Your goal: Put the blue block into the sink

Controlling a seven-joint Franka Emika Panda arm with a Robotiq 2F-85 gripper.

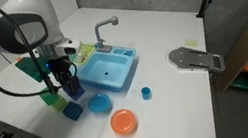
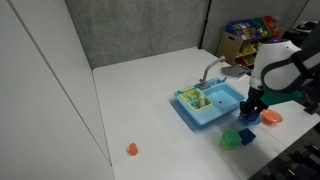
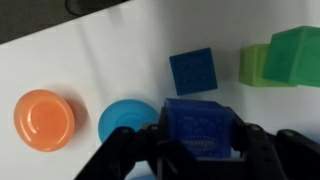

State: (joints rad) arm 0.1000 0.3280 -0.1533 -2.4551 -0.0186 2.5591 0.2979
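- Gripping the block (image 3: 200, 122), the gripper (image 3: 200, 138) is clenched on it: in the wrist view its dark fingers (image 3: 150, 142) press the block's left and right sides.
- The block fills the gap between the fingers, with its patterned face towards the camera.
- It is held off the table (image 1: 182, 110), not in the sink (image 1: 109, 71).
- In an exterior view the gripper (image 1: 66, 87) hangs just left of the sink, over a cluster of cubes.
- Above the held block in the wrist view lie a blue cube (image 3: 193, 70) and, to its right, two green cubes (image 3: 290, 55).
- A blue bowl (image 3: 125, 120) sits just left of the gripper and an orange bowl (image 3: 45, 118) farther left, both on the table.
- The faucet (image 1: 107, 26) stands at the sink's far edge.
- In an exterior view the gripper (image 2: 250, 108) is to the right of the sink (image 2: 212, 105).
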